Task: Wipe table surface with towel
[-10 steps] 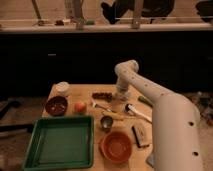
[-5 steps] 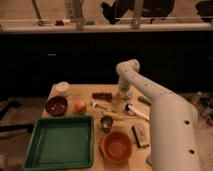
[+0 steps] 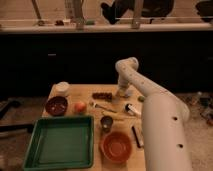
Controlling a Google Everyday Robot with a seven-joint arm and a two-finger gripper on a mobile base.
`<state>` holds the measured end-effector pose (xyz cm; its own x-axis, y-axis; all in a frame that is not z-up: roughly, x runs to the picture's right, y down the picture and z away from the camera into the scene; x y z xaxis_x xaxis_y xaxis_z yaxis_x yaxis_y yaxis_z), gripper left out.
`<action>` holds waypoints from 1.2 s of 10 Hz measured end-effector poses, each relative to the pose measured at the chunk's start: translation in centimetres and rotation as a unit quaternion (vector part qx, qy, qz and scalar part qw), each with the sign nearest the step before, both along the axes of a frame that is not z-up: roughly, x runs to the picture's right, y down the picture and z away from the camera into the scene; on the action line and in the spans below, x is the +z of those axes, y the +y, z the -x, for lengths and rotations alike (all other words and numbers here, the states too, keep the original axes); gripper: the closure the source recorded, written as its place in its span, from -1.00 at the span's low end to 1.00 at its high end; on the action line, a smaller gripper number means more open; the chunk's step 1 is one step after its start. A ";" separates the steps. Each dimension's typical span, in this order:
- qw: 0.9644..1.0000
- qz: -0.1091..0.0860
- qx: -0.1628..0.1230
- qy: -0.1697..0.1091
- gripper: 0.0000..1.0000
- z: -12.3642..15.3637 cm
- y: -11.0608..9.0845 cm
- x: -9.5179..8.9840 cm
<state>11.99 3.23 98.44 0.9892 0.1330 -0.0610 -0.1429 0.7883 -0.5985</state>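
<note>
Gripper (image 3: 122,92): fingers clenched, lowered to the table surface (image 3: 83,93) near its far edge, right of centre. Towel: cannot be told apart under the gripper. Green tray (image 3: 60,141): front left.

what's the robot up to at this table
The robot's arm reaches to the far side of the wooden table, its hand shut and low over the surface there. Whether a towel is under it can't be told. The green tray, orange bowl and dark bowl sit nearer the camera, away from the hand.

gripper (image 3: 123,93) at far edge, green tray (image 3: 60,144) blocks front-left
</note>
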 end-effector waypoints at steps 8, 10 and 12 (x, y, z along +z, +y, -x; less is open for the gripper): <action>0.998 0.034 0.045 0.030 1.00 -3.8 2.2 -1.4; 0.995 0.040 0.077 0.051 1.00 -6.0 2.1 -0.8; 0.994 0.044 0.091 0.048 1.00 -6.1 1.7 0.2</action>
